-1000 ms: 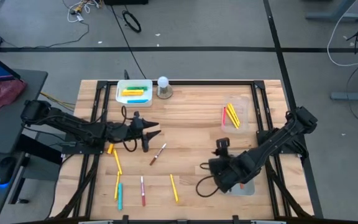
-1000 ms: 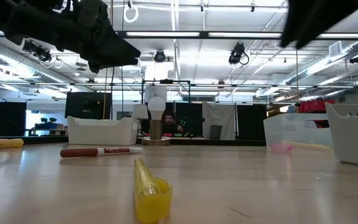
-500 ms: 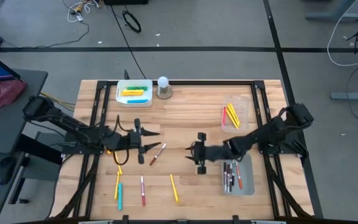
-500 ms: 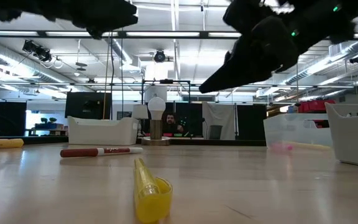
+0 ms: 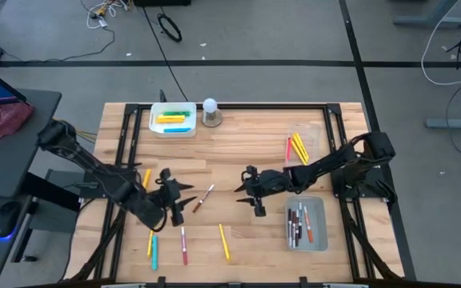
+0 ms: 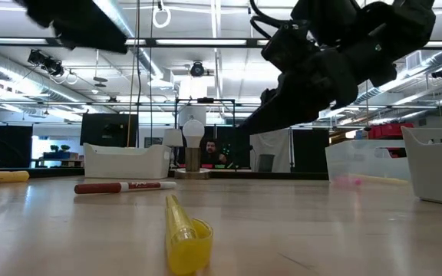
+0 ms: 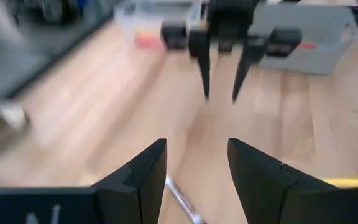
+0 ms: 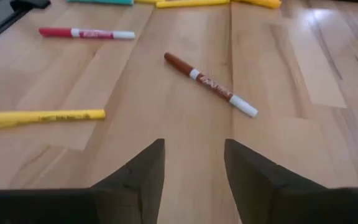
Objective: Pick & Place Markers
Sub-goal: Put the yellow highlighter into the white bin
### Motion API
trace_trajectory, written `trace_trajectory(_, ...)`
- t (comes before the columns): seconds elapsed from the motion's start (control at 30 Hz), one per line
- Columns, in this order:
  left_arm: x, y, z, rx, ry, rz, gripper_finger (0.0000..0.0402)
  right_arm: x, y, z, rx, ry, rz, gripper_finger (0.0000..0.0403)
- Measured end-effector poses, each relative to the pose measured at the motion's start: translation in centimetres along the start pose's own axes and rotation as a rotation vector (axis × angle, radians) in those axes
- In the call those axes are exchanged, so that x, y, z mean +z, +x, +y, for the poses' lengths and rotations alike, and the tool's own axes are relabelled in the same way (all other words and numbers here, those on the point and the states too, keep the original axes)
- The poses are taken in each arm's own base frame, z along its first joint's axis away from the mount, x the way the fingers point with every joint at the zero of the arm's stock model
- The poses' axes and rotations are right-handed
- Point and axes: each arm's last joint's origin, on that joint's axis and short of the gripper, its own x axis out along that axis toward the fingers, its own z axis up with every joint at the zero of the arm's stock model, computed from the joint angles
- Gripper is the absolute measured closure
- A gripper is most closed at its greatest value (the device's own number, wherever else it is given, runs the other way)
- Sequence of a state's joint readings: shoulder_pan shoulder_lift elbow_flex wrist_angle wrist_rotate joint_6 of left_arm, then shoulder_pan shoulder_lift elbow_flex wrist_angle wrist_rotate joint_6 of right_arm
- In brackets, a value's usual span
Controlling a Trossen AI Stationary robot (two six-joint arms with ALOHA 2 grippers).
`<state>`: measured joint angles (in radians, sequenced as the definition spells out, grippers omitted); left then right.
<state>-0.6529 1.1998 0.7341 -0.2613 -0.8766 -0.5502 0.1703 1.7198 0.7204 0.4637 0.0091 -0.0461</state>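
Observation:
Several markers lie flat on the wooden table. A brown marker with a white cap [image 5: 202, 198] [image 8: 210, 84] lies at the middle, between my two grippers. My left gripper [image 5: 186, 194] [image 7: 197, 163] is open above the marker's left side and points right. My right gripper [image 5: 242, 184] [image 8: 194, 163] is open to the marker's right and points left, slanting down; it hangs above the table in the low view [image 6: 255, 119]. Neither holds anything. Yellow [image 5: 224, 242], red [image 5: 184, 245] and teal [image 5: 155, 254] markers lie nearer the front edge.
A grey tray [image 5: 318, 210] holding several markers sits at the right front. A clear bin [image 5: 312, 136] with yellow and red markers stands behind it. A white bin [image 5: 155, 126] with markers and a white ball-topped object [image 5: 210, 112] stand at the far left-centre.
My right gripper has swung from over the grey tray toward the table's left, come down and turned until it points left at the brown marker. My left gripper has moved toward the near edge and turned a little. No marker has moved.

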Motion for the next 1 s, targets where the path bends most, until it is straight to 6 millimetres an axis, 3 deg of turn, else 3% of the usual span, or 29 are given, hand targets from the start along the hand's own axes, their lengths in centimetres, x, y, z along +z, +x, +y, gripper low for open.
trace_trajectory(0.2, -3.7, -0.3, 0.7, 0.077, -0.289, 0.318, 0.0225, 0.0, 0.6, 0.0, -0.002, 0.002, -0.043, 0.0220)
trace_trajectory(0.37, -5.7, -1.6, 3.2, 0.363, -0.544, 0.593, 0.0225, 0.2, 0.6, 0.0, -0.009, 0.003, -0.074, 0.0221)
trace_trajectory(0.53, -6.3, -2.0, 4.6, 0.538, -0.634, 0.634, 0.0220, 0.4, 0.6, 0.0, -0.013, 0.004, -0.093, 0.0222)
trace_trajectory(0.77, -8.0, -1.4, 5.8, 0.619, -0.664, 0.715, 0.0198, 0.4, 0.6, 0.0, -0.012, 0.013, -0.091, 0.0222)
trace_trajectory(1.0, -7.6, -0.2, 7.0, 0.674, -0.709, 0.761, 0.0207, 0.4, 0.6, 0.0, -0.012, 0.020, -0.092, 0.0222)
